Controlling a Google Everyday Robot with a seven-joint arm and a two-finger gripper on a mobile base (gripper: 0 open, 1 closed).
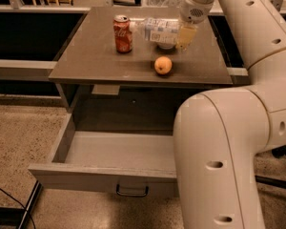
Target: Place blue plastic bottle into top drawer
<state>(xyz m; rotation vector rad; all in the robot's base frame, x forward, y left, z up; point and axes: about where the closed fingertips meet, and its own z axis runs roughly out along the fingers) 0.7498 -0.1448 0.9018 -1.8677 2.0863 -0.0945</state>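
The blue plastic bottle [155, 29] is clear with a pale printed label and a white cap pointing left. It hangs level above the back of the table [100, 63]. My gripper [182, 36] is shut on the bottle's right end, above the table's back right. The top drawer [115, 150] is pulled open below the table, grey and empty inside, with a small dark handle [132, 191] on its front panel. My arm [219, 161] hides the drawer's right part.
A red soda can [122, 34] stands at the back left of the table. An orange [163, 65] lies near the table's front middle. A white bowl [166, 46] shows partly under the bottle. A dark cable [9, 197] runs on the floor at lower left.
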